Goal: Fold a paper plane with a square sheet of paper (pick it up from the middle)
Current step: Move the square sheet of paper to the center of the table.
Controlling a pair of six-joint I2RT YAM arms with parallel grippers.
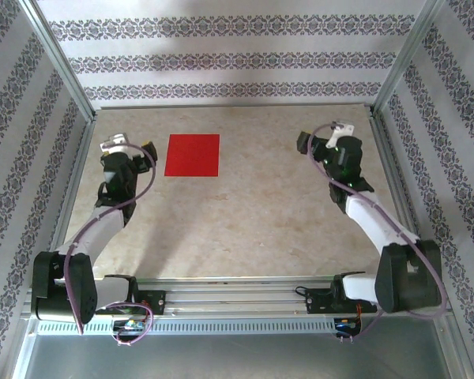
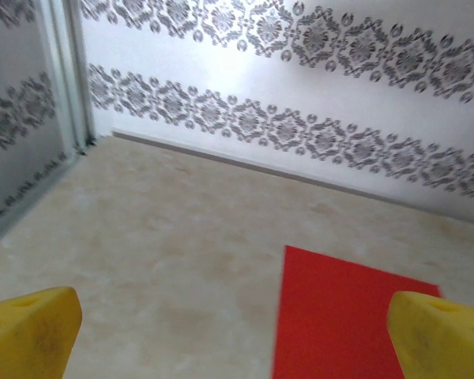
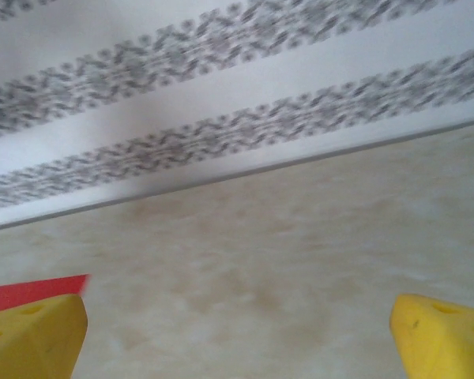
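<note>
Top external: flat, unfolded red square sheet of paper [image 1: 192,155].

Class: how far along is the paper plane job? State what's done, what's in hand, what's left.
Done: nothing; the paper lies flat and unfolded on the table. In hand: the left gripper, open, sits beside its left edge; the right gripper, open, is well apart. Left: grasp the middle, then every fold.

Square sheet of paper [image 1: 192,155] flat on surface [image 1: 261,229], far left quarter; just right of left gripper [image 1: 148,147], well left of right gripper [image 1: 303,143]
</note>
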